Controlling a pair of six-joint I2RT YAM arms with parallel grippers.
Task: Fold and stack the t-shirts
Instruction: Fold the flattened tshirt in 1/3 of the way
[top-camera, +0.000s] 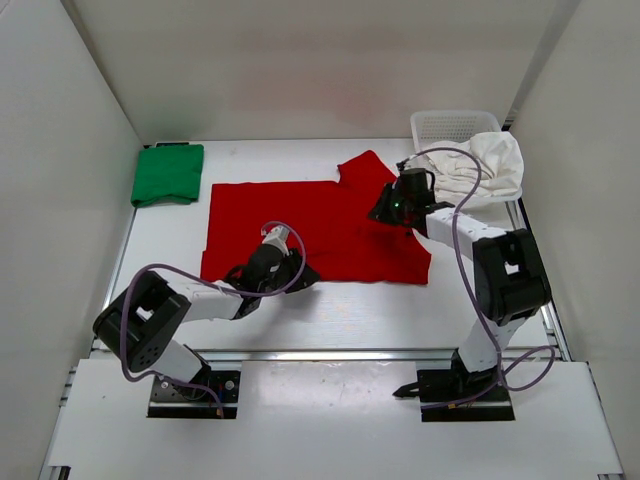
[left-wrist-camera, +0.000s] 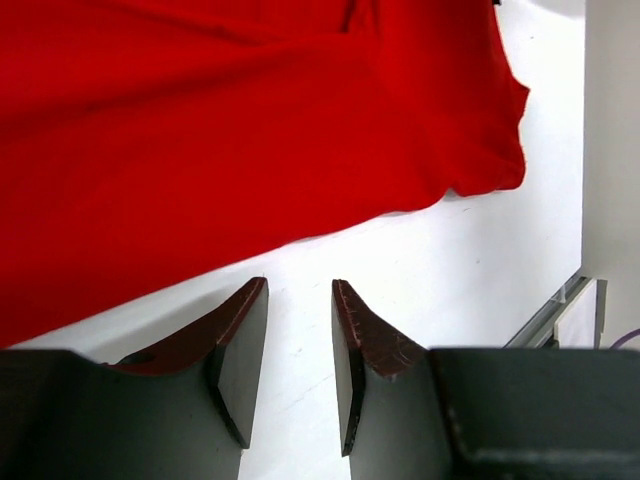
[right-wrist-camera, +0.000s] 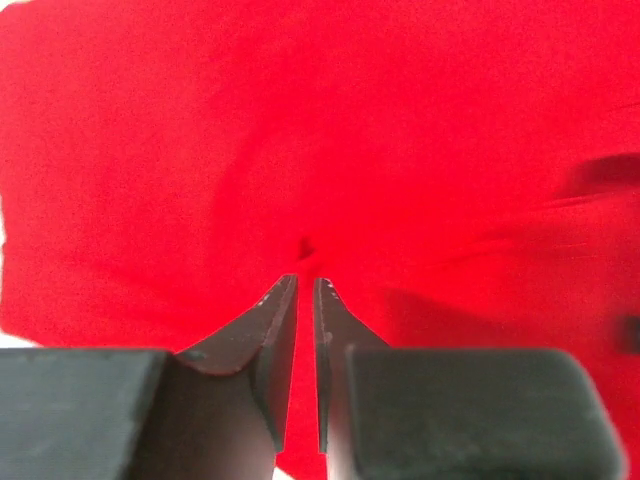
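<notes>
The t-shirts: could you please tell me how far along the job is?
Done: green t-shirt lies folded, at left. In hand: red t-shirt spread flat, right claw nearly closed above it, left claw open at its near edge. To do: white t-shirt heaped on the basket; no stack.

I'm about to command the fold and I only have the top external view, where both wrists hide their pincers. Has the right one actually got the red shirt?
Observer: In the right wrist view the right pincer is almost closed, and the red t-shirt lies below its tips. It isn't pinched.
Operator: And the left one?
Observer: The left pincer is open, with only bare table between its jaws.
Operator: Is it over the hem?
Observer: No. In the left wrist view the shirt's near edge lies ahead of the pincer, and a strip of white table shows between them.
</notes>
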